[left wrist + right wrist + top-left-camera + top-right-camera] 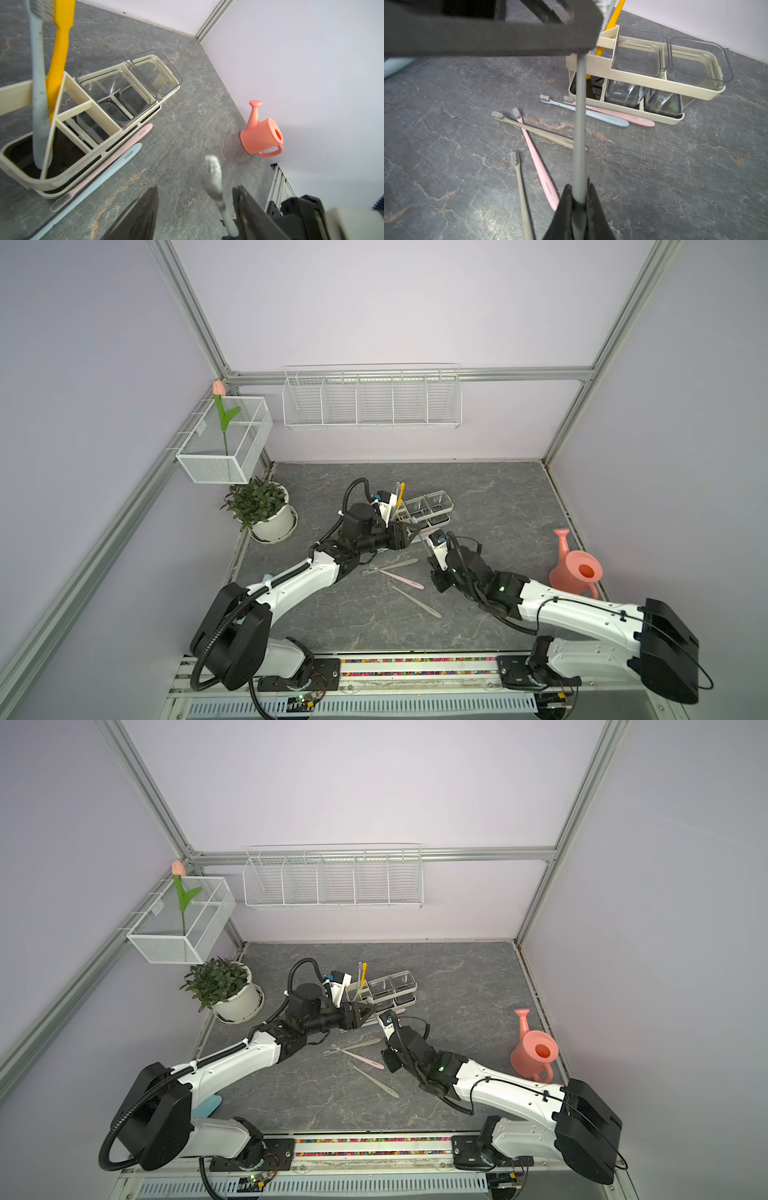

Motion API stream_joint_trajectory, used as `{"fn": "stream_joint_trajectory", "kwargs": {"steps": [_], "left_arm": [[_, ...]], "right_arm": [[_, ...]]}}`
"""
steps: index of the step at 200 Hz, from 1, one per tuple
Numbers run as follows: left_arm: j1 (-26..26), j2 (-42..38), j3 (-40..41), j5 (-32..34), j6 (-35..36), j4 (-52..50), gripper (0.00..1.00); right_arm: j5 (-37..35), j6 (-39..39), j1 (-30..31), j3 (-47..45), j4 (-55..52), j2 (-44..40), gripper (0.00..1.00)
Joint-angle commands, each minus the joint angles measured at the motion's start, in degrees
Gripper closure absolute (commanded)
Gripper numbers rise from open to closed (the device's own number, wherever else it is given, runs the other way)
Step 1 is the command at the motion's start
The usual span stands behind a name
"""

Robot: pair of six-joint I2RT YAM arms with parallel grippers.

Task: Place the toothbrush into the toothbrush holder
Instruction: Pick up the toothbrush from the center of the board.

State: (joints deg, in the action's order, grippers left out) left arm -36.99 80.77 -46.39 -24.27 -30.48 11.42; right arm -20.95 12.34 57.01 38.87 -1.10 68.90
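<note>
So left gripper (pixel 195 188), jaws apart around it, can take over, we are squeezing grey toothbrush (pixel 580 124) in right gripper (pixel 579 191).

We count eight toothbrushes (pixel 537 166), one holder (pixel 633 75), two clear cups (pixel 639 56), two wire baskets (pixel 372 400), one potted plant (pixel 257 502), one watering can (pixel 575 572) and one tulip (pixel 219 387).

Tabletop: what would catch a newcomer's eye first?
Beside the holder, the right end effector is shut on a grey toothbrush, its head between the left end effector's open jaws. A yellow toothbrush stands in the holder; a pink watering can sits near the right wall.
</note>
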Motion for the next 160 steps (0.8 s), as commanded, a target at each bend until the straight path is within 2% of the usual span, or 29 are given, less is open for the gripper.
{"fn": "stream_joint_trajectory", "kwargs": {"steps": [1, 34, 49, 61, 104, 160], "left_arm": [[-0.1, 2.0, -1.7, 0.4, -1.6, 3.1, 0.39], [-0.1, 3.8, -2.5, 0.6, -1.7, 3.7, 0.49], [-0.1, 3.9, -2.6, 0.5, -1.7, 3.9, 0.59], [-0.1, 3.9, -2.5, 1.0, -1.7, 3.9, 0.62], [-0.1, 3.6, -1.8, 3.1, -1.8, 4.5, 0.67], [-0.1, 3.4, -1.2, 3.7, -2.7, 5.8, 0.67]], "right_arm": [[0.9, -1.1, -0.4, -0.8, 2.5, -0.8, 0.91], [1.7, -0.9, -0.4, -0.7, 3.2, -0.4, 0.90], [1.5, -0.9, -0.5, -0.7, 3.3, -0.2, 0.90], [1.5, -0.8, -0.5, -0.6, 3.4, 0.0, 0.90], [1.8, -0.7, -0.5, -0.3, 4.4, 1.3, 0.90], [0.5, -0.3, -0.6, 0.5, 6.1, 2.2, 0.90]]}}
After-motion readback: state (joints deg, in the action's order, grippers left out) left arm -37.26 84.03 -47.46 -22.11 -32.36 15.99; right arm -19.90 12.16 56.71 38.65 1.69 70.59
